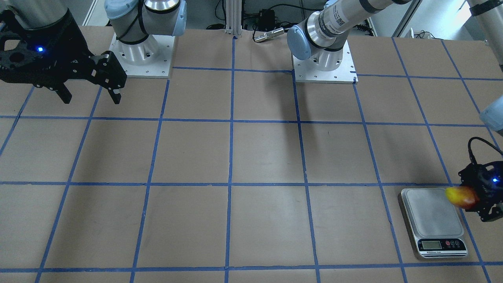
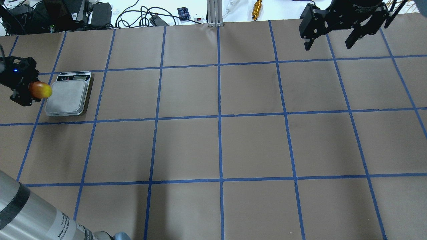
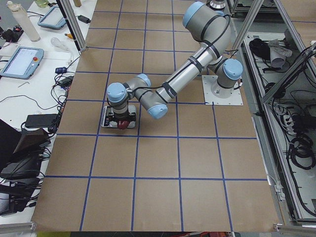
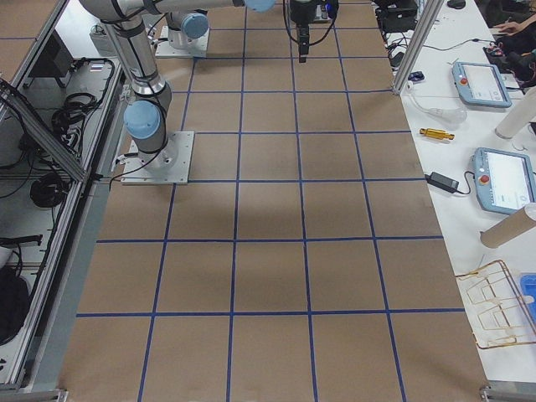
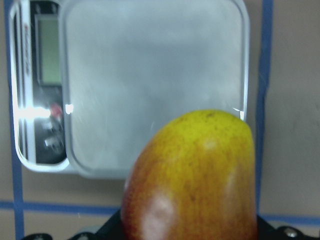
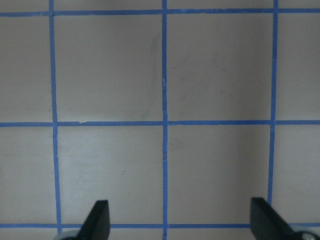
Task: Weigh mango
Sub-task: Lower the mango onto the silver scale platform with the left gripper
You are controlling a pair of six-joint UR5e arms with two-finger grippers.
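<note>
The mango (image 2: 40,90), yellow at its tip and red-orange at the back, is held in my left gripper (image 2: 25,89), which is shut on it. It hangs at the edge of the scale (image 2: 67,97), its yellow tip just over the platform's rim. The front-facing view shows the mango (image 1: 460,197) beside the scale (image 1: 433,220). In the left wrist view the mango (image 5: 192,180) fills the lower frame above the scale's platform (image 5: 150,80). My right gripper (image 2: 330,43) is open and empty, high over the far right of the table.
The table is brown paper with a blue tape grid. The scale's display (image 1: 432,245) and buttons face the operators' side. The arm bases (image 1: 143,51) stand on plates at the robot's edge. Cables and a gold tool (image 2: 257,5) lie beyond the far edge.
</note>
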